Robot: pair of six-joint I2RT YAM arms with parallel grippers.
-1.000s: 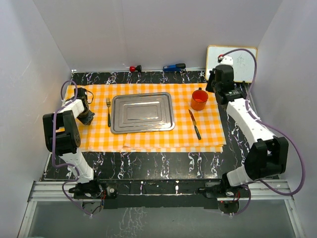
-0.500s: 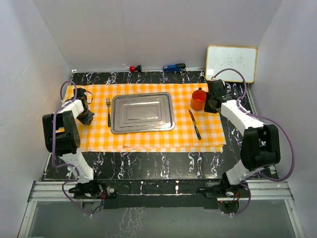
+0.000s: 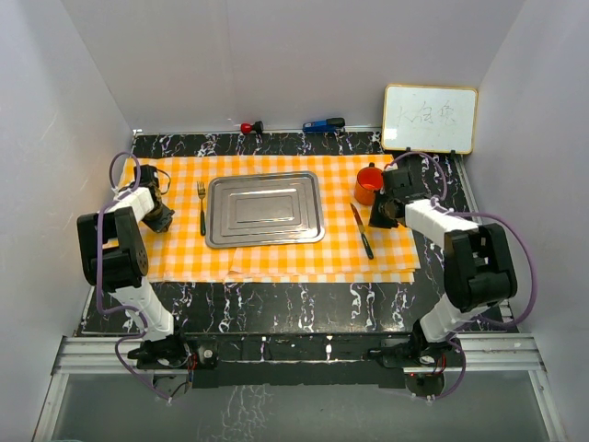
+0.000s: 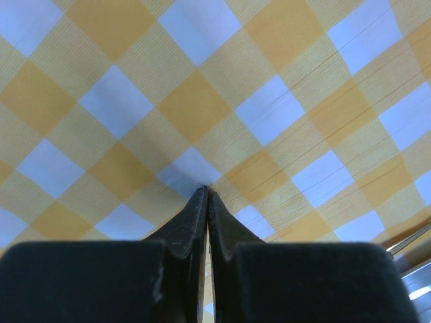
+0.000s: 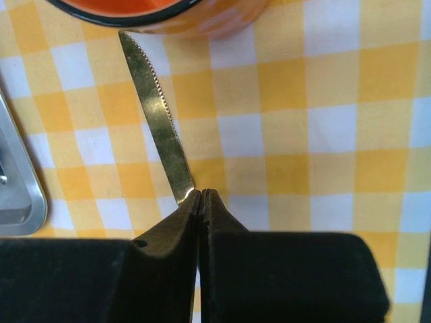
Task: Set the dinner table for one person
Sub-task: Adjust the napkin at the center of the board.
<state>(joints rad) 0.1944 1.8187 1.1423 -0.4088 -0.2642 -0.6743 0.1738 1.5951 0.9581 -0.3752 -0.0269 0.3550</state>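
My right gripper [image 5: 201,193] is pinched shut and empty, tips right at the knife [image 5: 156,108] blade near the orange mug [image 5: 192,17]. Left gripper [image 4: 207,192] is shut and empty too, over the checked cloth [image 4: 195,108] left of the fork [image 3: 202,207]. Cloth and steel tray [image 3: 265,210] lie on the dinner table [image 3: 276,304], its black marbled top spreading under both arms.

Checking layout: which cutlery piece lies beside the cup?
The knife, right of the steel tray, its tip by the orange cup; the fork lies left of the tray.
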